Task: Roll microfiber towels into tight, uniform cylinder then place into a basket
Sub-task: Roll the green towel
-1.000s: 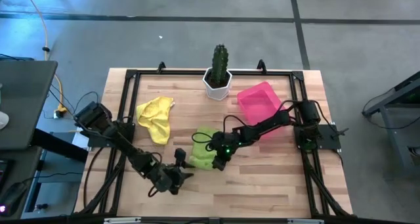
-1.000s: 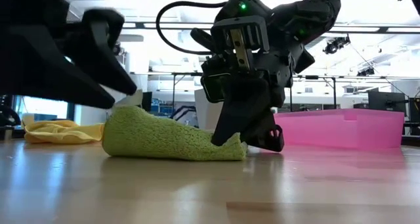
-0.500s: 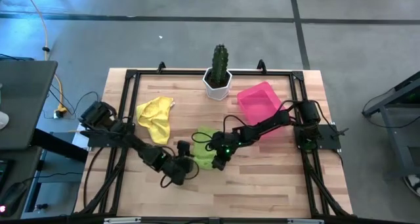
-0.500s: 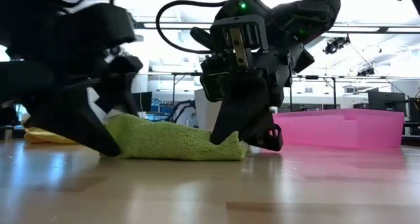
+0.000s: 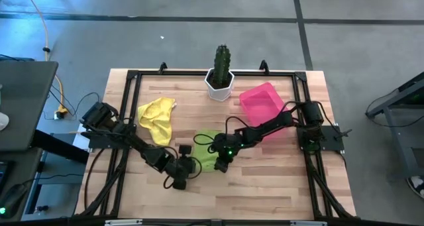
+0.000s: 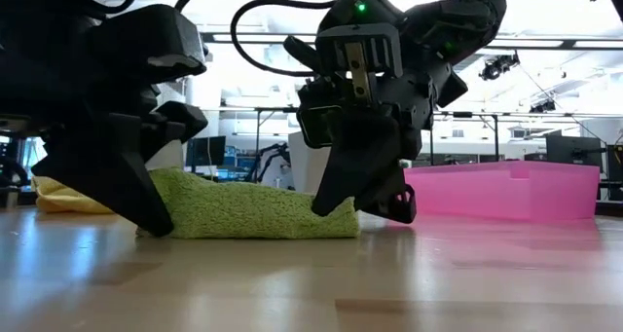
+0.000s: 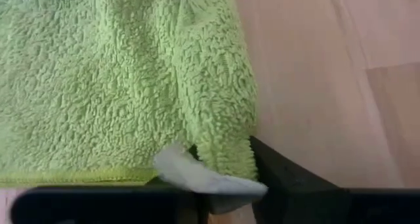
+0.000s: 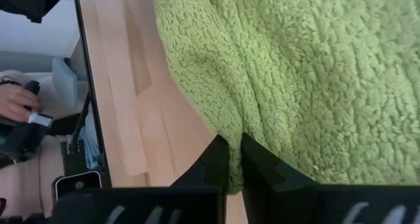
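- Overhead, in the high view, the lime green towel lies near the middle of the wooden surface, bunched between both arms. The left pincer sits at its near-left edge, the right pincer at its near-right edge. The yellow towel lies crumpled apart to the left. The pink basket stands at the right, holding nothing, beside a white pot with a cactus at the far edge.
- Level with the surface, in the low view, the green towel lies low and flattened. The left pincer presses down at one end, the right pincer at the other, its tips on the cloth's end. The yellow towel peeks out behind the left arm; the basket stands beyond at the right.
- From the left wrist view, the pincer is closing on a fold of the green towel, with a white tag caught at the fingers.
- From the right wrist view, the pincer is nearly together, pinching a thin edge of the green towel. A person's hand shows past the surface's edge.
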Motion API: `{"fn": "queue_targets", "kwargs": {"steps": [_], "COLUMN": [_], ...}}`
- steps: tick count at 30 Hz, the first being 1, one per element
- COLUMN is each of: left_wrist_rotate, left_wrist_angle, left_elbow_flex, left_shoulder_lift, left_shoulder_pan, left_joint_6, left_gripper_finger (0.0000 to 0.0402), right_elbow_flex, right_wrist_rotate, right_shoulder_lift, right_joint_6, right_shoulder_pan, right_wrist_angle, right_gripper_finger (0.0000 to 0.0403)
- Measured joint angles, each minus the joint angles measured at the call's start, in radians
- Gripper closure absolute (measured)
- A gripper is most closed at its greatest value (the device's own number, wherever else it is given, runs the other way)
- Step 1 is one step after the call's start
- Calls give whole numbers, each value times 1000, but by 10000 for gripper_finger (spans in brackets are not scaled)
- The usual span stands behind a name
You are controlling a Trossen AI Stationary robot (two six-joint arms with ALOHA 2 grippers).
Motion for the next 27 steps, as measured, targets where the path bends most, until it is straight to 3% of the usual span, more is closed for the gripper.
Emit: {"fn": "queue_targets", "kwargs": {"steps": [5, 10, 18, 27], "left_wrist_rotate": [-25, -41, -188, -245], "left_wrist_angle": [-12, -25, -72, -105], "left_elbow_flex": [2, 9, 9, 8], "left_shoulder_lift": [1, 2, -8, -101], "left_shoulder_pan": [-2, -2, -29, -126], "left_joint_6": [28, 45, 168, 155], "left_gripper_finger": [342, 292, 217, 209], "right_elbow_flex": [0, 0, 1, 1], "right_wrist_rotate": [5, 7, 9, 27], "right_shoulder_lift": [0, 0, 0, 0], "right_joint_6": [0, 0, 2, 0], "right_shoulder_pan": [5, 19, 37, 38], "right_wrist_angle": [0, 1, -1, -19], "right_gripper_finger": [393, 393, 393, 393]}}
